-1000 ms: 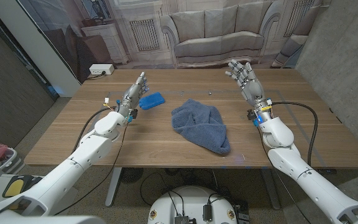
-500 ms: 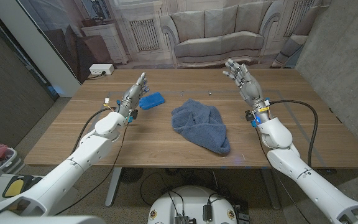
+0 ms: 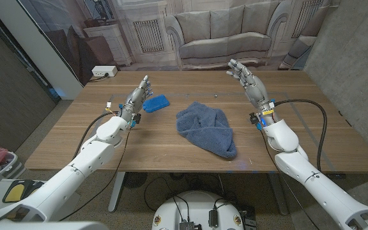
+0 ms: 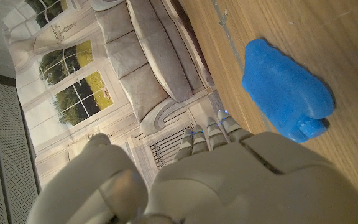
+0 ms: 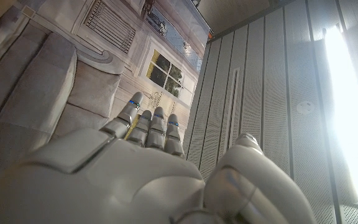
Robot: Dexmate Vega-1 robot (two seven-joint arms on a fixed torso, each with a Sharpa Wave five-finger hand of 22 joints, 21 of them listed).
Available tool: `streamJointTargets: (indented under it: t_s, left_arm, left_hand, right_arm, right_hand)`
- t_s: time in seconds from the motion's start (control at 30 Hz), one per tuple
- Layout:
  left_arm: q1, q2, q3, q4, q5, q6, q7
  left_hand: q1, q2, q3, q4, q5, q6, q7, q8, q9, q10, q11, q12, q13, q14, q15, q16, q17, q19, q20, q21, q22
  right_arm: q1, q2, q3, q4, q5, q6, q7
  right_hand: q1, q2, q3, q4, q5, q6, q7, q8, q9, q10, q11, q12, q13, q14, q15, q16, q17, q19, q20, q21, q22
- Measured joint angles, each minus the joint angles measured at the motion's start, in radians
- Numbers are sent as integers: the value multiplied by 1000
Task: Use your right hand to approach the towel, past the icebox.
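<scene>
Wooden surface [image 3: 171, 144]: right hand [image 3: 246, 78] raised, fingers spread, empty, well apart from towel [image 3: 206, 129]. Risk: descent overshoots, bunches cloth. Icebox [image 3: 155, 102] near left hand [image 3: 137, 96].

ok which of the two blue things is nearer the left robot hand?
The small bright blue icebox, just beside the left robot hand. The other is the bigger, duller blue towel, crumpled mid-table between both arms.

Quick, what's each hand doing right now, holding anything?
Left hand: open, holding nothing, beside the blue icebox.
Right hand: open, holding nothing, raised beyond the towel.
</scene>
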Motion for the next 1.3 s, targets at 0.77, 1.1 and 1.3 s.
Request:
streamJointTargets:
  t_s: [0.77,1.1,1.3]
  left_arm:
    - [-1,5,-1,11,-24,-3,-37]
    - [-2,5,-5,18,-39,-7,-56]
    - [-2,3,-6,23,-46,-15,-65]
  left_hand:
    - [-4,-4,-11,-3,-3,9,2,0,0,0,0,0,0,0,0,0,0,5,-5,-11,5]
    - [-8,-8,-15,1,-3,12,-2,0,0,5,-5,0,0,5,5,0,0,5,-5,-11,5]
    - [-8,-8,-15,2,-3,12,-2,0,0,5,-5,0,0,5,5,0,0,5,-5,-18,5]
  right_arm:
    - [-11,8,36,-27,-258,-6,-162]
    - [-14,6,42,-46,-359,-25,-224]
    - [-12,1,40,-55,-415,-43,-257]
  right_hand:
    - [0,0,-4,-4,0,7,0,-1,5,7,0,8,0,5,-5,0,0,7,0,-5,0]
    - [0,0,-4,-4,0,7,0,-1,5,11,-4,8,0,5,-5,0,0,7,0,-12,0]
    - [0,0,-4,-4,8,7,0,-1,5,11,-4,8,0,5,-5,0,0,11,-4,-12,0]
